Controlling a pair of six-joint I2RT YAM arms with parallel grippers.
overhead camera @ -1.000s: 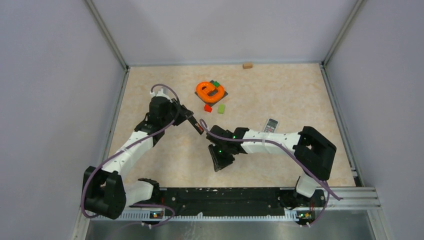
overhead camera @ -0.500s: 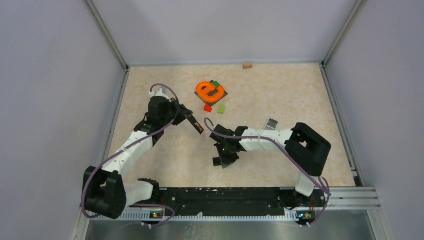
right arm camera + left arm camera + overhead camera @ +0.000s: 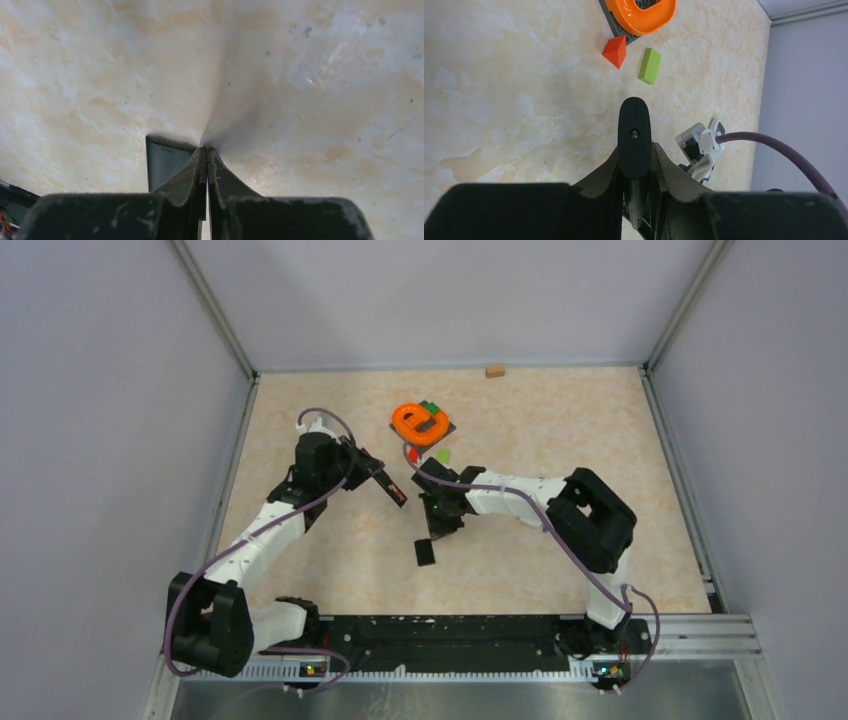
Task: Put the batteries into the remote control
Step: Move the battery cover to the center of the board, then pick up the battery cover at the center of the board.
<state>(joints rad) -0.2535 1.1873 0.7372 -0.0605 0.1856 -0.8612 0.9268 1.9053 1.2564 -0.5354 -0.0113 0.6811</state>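
We see L gripper (image 3: 636, 159) clenching slim black remote (image 3: 634, 122), R gripper (image 3: 206, 150) pinched empty by flat black cover (image 3: 162, 164); cover pickup prob. next.

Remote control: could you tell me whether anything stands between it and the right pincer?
Nothing visible does: in the top view only bare table lies between the remote, gripped by the left pincer, and the shut right pincer. The black flat piece lies off that line.

Slim black remote control (image 3: 634, 125), tilted off the table, clamped in left pincer (image 3: 636, 155).
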